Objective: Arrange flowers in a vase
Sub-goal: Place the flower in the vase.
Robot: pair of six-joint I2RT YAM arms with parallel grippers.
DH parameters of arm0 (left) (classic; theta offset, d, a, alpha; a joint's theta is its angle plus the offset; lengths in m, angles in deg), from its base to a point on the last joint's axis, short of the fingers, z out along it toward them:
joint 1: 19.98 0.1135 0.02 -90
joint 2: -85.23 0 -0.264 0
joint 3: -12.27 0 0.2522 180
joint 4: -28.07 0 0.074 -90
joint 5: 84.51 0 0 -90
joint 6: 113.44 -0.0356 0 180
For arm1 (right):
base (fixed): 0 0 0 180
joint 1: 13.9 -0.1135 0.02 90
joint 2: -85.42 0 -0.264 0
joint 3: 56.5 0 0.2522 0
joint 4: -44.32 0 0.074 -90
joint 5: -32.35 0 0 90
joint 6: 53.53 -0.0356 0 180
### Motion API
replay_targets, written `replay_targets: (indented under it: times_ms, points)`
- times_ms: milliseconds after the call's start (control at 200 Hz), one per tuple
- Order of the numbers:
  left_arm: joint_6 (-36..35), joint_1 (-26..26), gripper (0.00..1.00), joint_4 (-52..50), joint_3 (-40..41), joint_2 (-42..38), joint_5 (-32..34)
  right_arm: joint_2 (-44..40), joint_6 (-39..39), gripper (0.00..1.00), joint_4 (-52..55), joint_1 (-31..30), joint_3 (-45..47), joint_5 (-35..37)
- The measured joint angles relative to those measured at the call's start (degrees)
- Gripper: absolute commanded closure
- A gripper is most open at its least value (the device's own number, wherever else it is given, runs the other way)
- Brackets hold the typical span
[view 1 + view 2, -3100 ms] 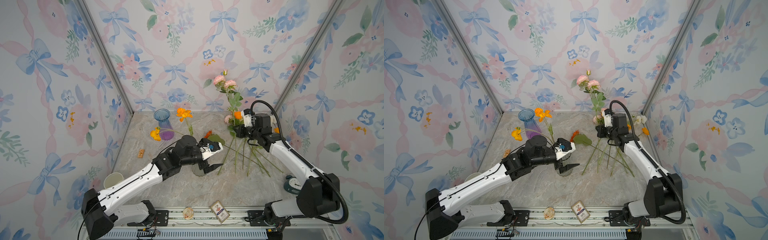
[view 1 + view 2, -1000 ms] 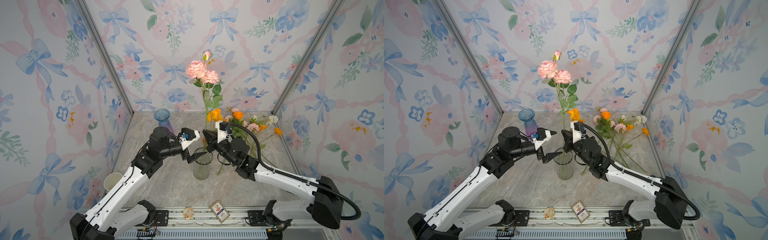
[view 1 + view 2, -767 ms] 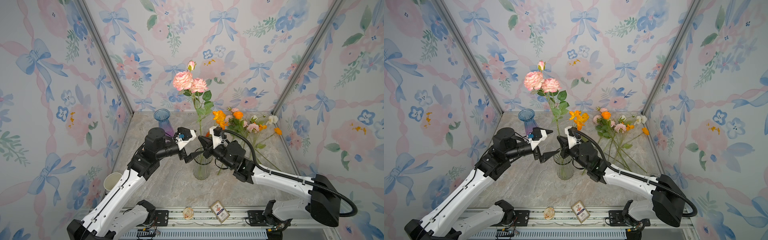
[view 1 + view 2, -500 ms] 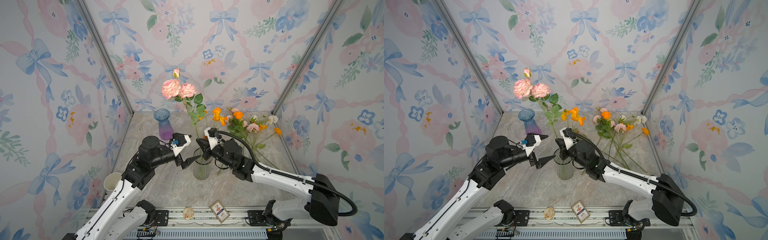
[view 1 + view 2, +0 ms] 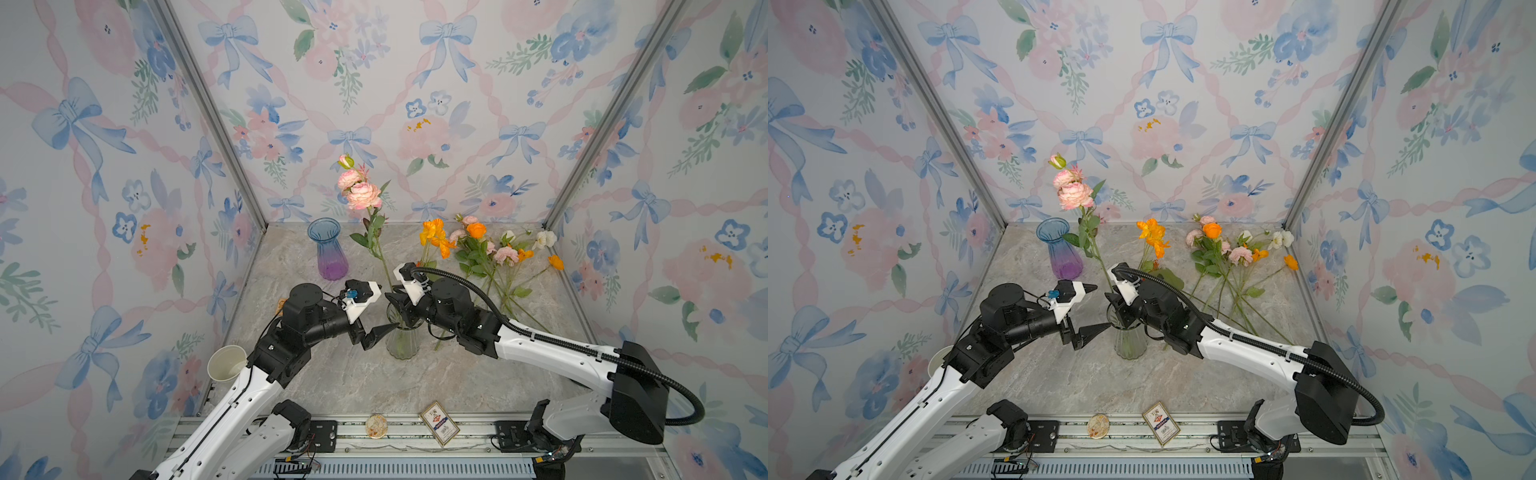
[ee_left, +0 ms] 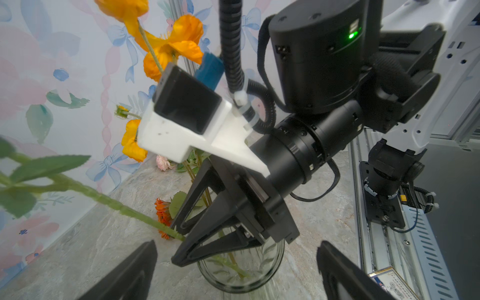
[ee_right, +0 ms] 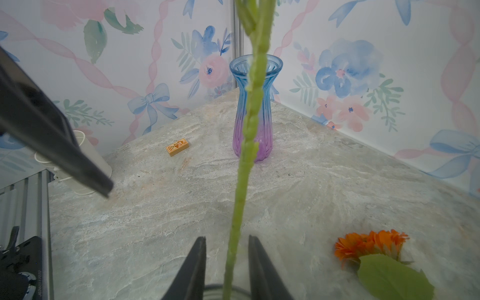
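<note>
In both top views the pink-bloomed flower stands in the clear vase, leaning towards 11 o'clock. The right gripper sits at the vase mouth around the stem. The left gripper hangs at 9 o'clock of the vase, jaws spread wide and holding nothing. The loose flowers lie on the table at 2 o'clock, apart from both grippers.

The left wrist view shows its own fingers far apart on either side of the vase. The stem slants down to the right gripper's tips.

In the right wrist view the stem runs between the two fingers. The jaws are parted, with a small gap on each side, so nothing is pinched.
</note>
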Motion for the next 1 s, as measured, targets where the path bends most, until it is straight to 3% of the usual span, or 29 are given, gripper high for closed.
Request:
replay_targets:
  times_ms: [385,490,740,810,880,995]
  points:
    - [0.0,0.0,0.02,0.0,0.0,0.07,-0.2,-6.56,0.66,0.16,3.23,-0.31,0.07,0.28]
    - [-0.02,0.0,0.02,0.0,0.0,0.15,-0.2,-10.32,0.7,0.11,5.29,-0.31,0.17,0.63]
    - [-0.02,-3.5,0.02,-0.22,-1.75,3.5,0.98,-21.09,0.15,0.09,14.21,0.33,2.05,5.18]
    - [-0.02,-7.15,0.02,-0.28,-3.48,4.02,2.49,-23.98,-1.14,0.15,17.7,1.53,3.08,8.57]
    - [-0.04,-11.08,0.02,-0.22,-5.27,4.04,3.74,-27.06,-3.78,0.31,21.57,5.07,4.81,11.89]
    - [-0.52,-16.83,0.02,0.07,-9.16,5.6,6.27,-31.23,-9.11,0.33,28.41,17.46,7.87,15.28]
